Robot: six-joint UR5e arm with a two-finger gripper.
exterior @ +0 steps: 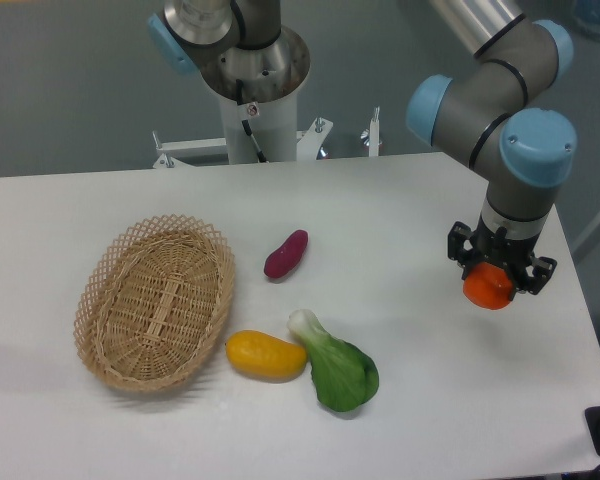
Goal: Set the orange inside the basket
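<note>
Table (400,200) seen bearing basket (155,300) at left, long axis running near-to-far, empty. Claw (494,272) held at right, clenched on orange (488,288), lifted off table, well apart from basket. Orange judged light, firm, smooth; round, no long axis; grip across middle suited.

1. Orange (489,287): bright orange.
2. Basket (156,300): tan wicker, open lattice rim.
3. Sweet potato (286,254): deep purple-red.
4. Mango (266,355): yellow-orange.
5. Bok choy (335,365): green leaves, white stalk.
6. Table (380,210): white.
7. Arm (510,110): grey, light-blue caps.
8. Gripper (500,262): black.
</note>
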